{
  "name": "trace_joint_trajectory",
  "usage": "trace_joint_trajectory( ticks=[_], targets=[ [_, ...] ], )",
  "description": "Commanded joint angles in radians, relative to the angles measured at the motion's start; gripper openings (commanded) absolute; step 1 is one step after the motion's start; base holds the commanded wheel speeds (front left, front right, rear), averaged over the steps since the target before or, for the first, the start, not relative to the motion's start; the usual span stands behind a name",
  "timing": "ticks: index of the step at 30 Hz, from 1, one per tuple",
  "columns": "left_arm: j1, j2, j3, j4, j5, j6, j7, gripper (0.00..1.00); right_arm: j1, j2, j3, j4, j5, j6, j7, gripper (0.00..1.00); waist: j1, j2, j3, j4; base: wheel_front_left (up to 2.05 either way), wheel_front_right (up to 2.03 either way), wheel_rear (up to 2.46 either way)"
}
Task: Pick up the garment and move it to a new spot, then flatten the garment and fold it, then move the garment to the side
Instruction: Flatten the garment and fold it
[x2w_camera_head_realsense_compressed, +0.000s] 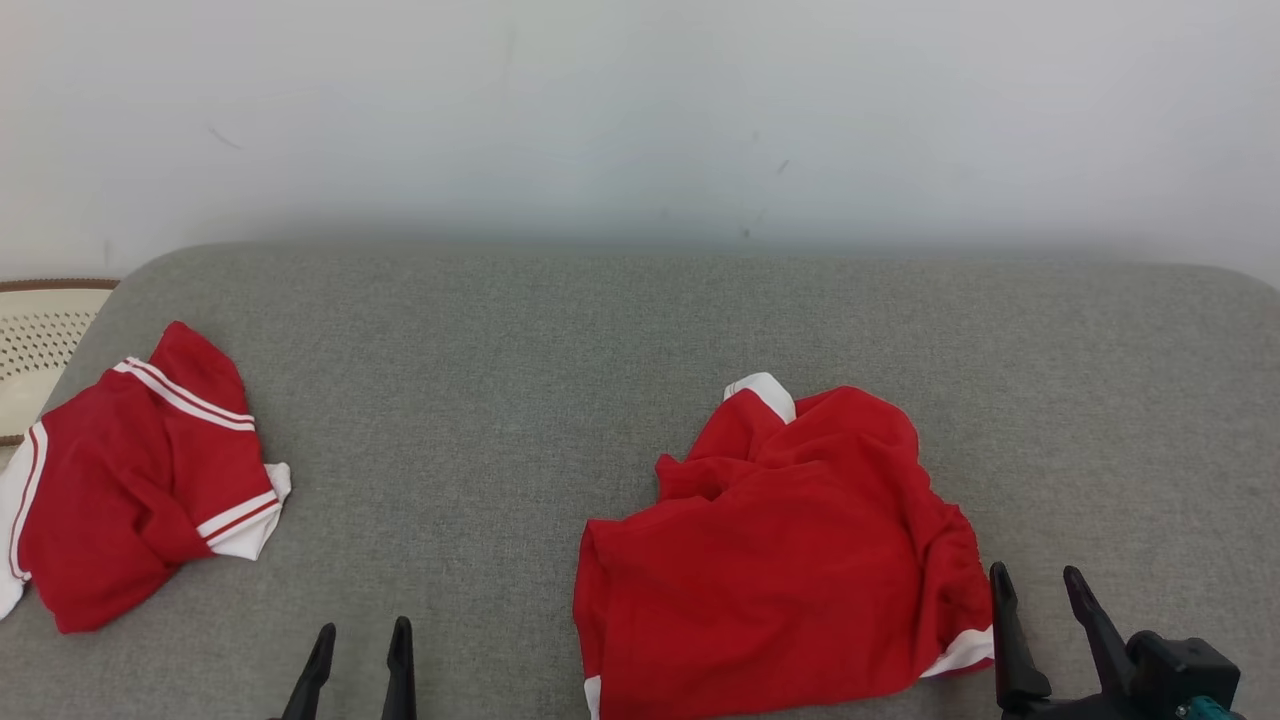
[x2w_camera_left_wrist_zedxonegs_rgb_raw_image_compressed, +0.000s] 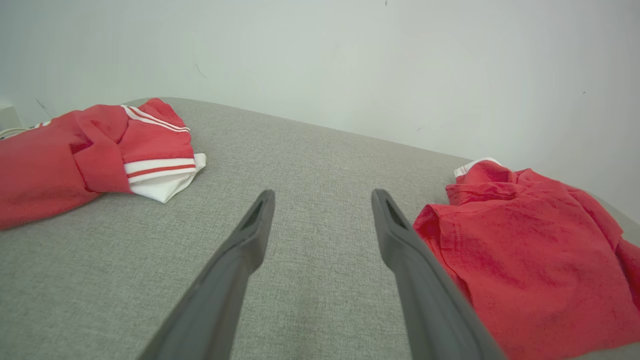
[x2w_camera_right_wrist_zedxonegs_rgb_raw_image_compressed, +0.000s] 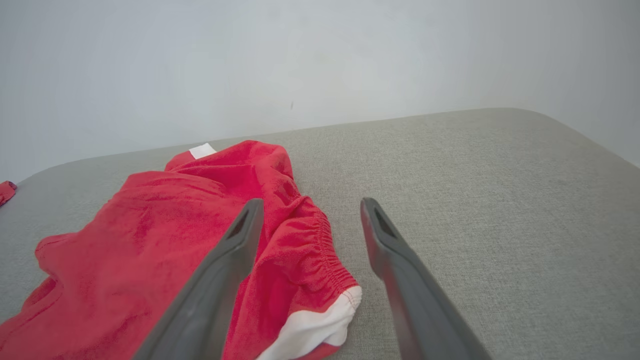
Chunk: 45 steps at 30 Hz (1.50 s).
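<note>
the red garment (x2w_camera_head_realsense_compressed: 790, 560) lies crumpled, lower right of centre, on the grey cushion (x2w_camera_head_realsense_compressed: 500, 400). left tool (x2w_camera_head_realsense_compressed: 365, 628) and right tool (x2w_camera_head_realsense_compressed: 1035, 572) stand wide open, empty. to flatten well, grip two opposite edges.

The right tool (x2w_camera_right_wrist_zedxonegs_rgb_raw_image_compressed: 311, 202) is hanging over a grey cushion (x2w_camera_right_wrist_zedxonegs_rgb_raw_image_compressed: 500, 210), its two dark fingers (x2w_camera_right_wrist_zedxonegs_rgb_raw_image_compressed: 400, 270) standing wide apart and holding nothing. A crumpled red garment (x2w_camera_right_wrist_zedxonegs_rgb_raw_image_compressed: 150, 235) is lying on the cushion at the left, its gathered edge and white cuff (x2w_camera_right_wrist_zedxonegs_rgb_raw_image_compressed: 315, 325) showing past the left finger into the gap. A pale wall (x2w_camera_right_wrist_zedxonegs_rgb_raw_image_compressed: 300, 60) is rising behind the cushion.
</note>
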<state>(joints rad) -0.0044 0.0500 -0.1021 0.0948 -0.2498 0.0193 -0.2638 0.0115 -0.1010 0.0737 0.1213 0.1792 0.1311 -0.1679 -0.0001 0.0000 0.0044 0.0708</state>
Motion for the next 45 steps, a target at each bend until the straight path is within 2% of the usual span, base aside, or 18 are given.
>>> trace_joint_trajectory(
  ticks=[1, 10, 27, 45],
  targets=[
    [0.013, 0.001, 0.016, -0.006, 0.024, 0.009, -0.003, 1.0, 0.007, 0.003, -0.007, 0.007, -0.011, -0.001, -0.01, 1.0, 0.0001, 0.0, -0.006, -0.006, 0.0, 0.0, 0.0],
    [0.03, 0.008, 0.072, -0.004, 0.104, 0.037, -0.003, 1.0, 0.0, 0.012, -0.024, 0.03, -0.044, -0.001, -0.024, 1.0, 0.0001, 0.0, -0.025, -0.021, 0.0, 0.0, 0.0],
    [0.041, 0.005, 0.101, 0.02, 0.121, 0.028, -0.003, 1.0, -0.005, -0.016, 0.053, 0.039, -0.036, -0.001, -0.036, 1.0, 0.0001, 0.0, -0.04, -0.034, 0.0, 0.0, 0.0],
    [0.044, 0.002, 0.096, 0.025, 0.121, 0.019, -0.003, 1.0, -0.009, -0.023, 0.071, 0.047, -0.029, -0.001, -0.04, 1.0, 0.0001, 0.0, -0.037, -0.033, 0.0, 0.0, 0.0]
  ],
)
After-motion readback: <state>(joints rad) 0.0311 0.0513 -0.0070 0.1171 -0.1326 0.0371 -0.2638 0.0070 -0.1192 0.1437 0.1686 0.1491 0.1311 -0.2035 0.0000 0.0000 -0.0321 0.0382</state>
